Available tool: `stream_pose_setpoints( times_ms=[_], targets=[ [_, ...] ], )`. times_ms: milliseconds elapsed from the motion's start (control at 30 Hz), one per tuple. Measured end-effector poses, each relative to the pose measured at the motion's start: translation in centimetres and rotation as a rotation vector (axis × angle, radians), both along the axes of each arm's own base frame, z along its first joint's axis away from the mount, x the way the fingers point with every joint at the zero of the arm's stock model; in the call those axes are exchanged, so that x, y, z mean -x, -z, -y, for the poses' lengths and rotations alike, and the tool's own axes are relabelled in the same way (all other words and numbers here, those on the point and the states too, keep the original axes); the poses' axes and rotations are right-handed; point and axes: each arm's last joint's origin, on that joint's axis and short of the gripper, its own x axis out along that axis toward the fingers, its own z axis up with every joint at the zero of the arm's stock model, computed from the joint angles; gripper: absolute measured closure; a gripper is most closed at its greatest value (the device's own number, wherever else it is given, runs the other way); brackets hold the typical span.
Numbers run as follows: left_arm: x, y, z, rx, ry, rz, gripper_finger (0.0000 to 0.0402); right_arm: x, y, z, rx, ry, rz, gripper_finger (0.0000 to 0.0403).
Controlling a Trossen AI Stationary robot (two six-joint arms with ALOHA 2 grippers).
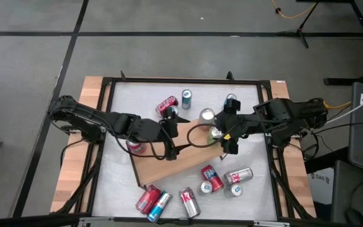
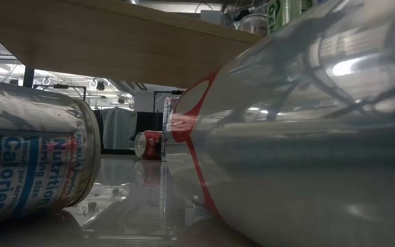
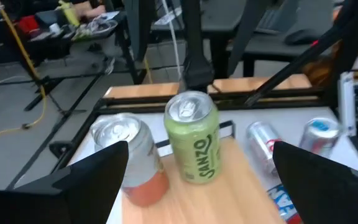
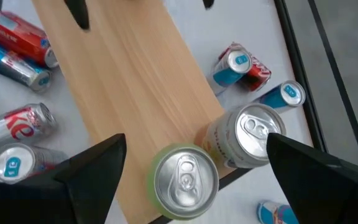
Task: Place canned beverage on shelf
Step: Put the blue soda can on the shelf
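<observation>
A: Shelf [image 1: 175, 161] status?
B: I saw it standing skewed, its board raised above the white table [image 1: 121, 189], green Sanzo can [image 3: 193, 144] upright at its end. Left gripper [image 3: 201, 177] and right gripper [image 4: 194, 165] both gaped wide, empty.

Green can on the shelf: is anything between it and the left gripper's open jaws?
Nothing visible. The left gripper faces the green can across bare shelf board, jaws open. An orange-banded can stands beside the green one, off the direct line.
</observation>
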Motion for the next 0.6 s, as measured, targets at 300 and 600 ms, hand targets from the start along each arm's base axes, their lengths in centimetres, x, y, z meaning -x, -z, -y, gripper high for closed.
stream_pose_setpoints(
  times_ms=[300,600],
  targets=[
    [3.4,-3.0,-0.8,0.021,0.012,0.06,0.0007,-0.2,-0.1,-0.2,-0.059,-0.038,0.011,0.0026],
    [7.1,-4.8,-1.9,0.021,0.007,0.044,0.0007,-0.9,-0.8,-1.0,-0.212,-0.144,0.089,0.0026]
  ],
)
